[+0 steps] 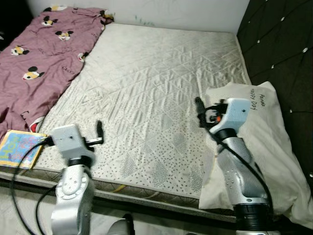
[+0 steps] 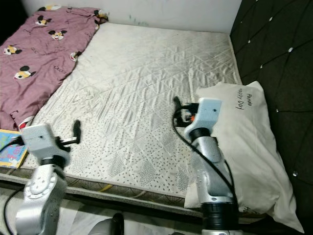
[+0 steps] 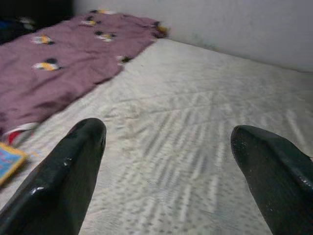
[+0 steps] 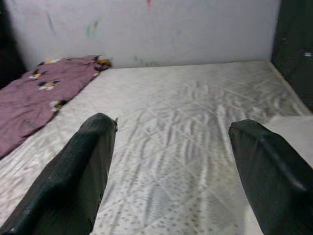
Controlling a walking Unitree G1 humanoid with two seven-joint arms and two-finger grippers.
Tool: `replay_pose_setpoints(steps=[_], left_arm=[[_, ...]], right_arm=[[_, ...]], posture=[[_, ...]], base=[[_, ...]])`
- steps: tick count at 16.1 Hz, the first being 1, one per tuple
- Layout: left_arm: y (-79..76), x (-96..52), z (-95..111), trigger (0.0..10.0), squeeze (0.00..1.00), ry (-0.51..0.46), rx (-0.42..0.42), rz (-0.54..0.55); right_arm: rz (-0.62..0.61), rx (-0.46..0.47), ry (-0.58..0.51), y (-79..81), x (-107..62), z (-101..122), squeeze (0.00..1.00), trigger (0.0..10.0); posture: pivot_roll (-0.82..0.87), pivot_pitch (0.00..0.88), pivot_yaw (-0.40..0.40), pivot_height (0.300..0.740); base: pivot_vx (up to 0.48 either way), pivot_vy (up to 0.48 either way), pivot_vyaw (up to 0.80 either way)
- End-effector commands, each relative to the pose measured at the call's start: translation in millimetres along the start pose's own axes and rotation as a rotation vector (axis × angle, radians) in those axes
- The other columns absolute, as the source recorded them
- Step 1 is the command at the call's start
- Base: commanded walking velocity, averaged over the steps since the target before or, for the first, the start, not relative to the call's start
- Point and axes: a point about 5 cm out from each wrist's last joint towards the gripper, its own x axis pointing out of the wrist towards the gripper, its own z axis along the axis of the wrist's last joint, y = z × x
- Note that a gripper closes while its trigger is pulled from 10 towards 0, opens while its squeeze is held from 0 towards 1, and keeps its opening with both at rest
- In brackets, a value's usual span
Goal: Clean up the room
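A bare white quilted mattress (image 1: pixel 156 73) lies before me. A maroon blanket (image 1: pixel 39 58) with cartoon mouse prints is bunched along its left side. A white pillow (image 1: pixel 266 142) with handwriting on it rests at the right edge, next to the headboard. My left gripper (image 1: pixel 99 134) hovers over the mattress's near left part, open and holding nothing; its fingers (image 3: pixel 73 171) stand wide apart. Just left of the pillow, my right gripper (image 1: pixel 200 115) is held above the mattress, also open and holding nothing, its fingers (image 4: pixel 83 166) spread.
A colourful book (image 1: pixel 17 148) lies at the mattress's near left corner, beside the blanket. A dark tufted headboard (image 1: pixel 283 44) runs along the right. A white wall (image 1: pixel 171 10) bounds the far side. The mattress's front edge is just below my arms.
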Motion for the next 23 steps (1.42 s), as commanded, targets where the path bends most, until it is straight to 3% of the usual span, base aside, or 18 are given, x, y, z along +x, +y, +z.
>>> replay_pose_setpoints(steps=[1,6,23], left_arm=[[2.2,-0.1,-0.6,10.0,0.0,0.006,0.0,0.009],[0.9,1.0,-0.4,10.0,0.0,0.005,-0.003,0.005],[-0.1,3.0,-0.8,10.0,0.0,0.001,-0.008,0.006]], right_arm=[[0.008,0.007,0.021,0.6,-1.4,-4.2,0.0,10.0],[0.027,-0.016,0.002,3.4,-0.9,-1.2,0.0,10.0],[0.011,0.005,0.009,2.0,0.5,-3.0,0.0,10.0]], posture=[[0.02,0.114,-0.004,0.74],[0.02,0.112,-0.007,0.74],[0.02,0.115,-0.009,0.74]], base=[[0.0,-0.315,0.0],[0.0,0.233,0.18],[0.0,0.476,-0.06]])
